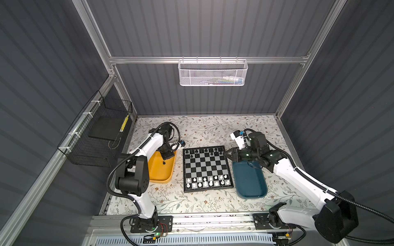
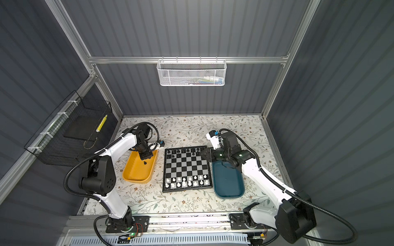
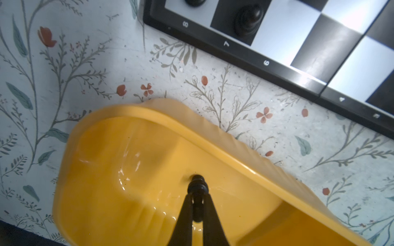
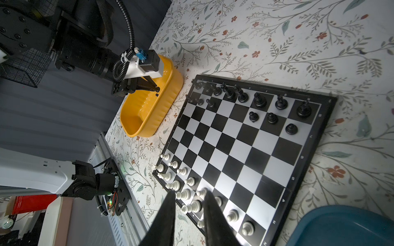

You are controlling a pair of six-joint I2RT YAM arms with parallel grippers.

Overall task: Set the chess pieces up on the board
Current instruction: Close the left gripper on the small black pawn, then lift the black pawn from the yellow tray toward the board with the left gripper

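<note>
While left fingers [image 3: 183,219] pinch black piece [image 3: 197,187] over yellow tray [image 3: 102,170], right fingers [image 4: 168,213] slightly parted, empty.

The left arm [image 1: 149,143] and right arm [image 1: 298,176] wear glossy white shells between chunky black joints. Ribbed black cable [image 1: 108,181] trails along each. The right gripper [image 4: 189,193] has slim, tapered black fingers [image 4: 168,217]. Screwed black base plates [image 1: 166,221] sit underneath.
</note>
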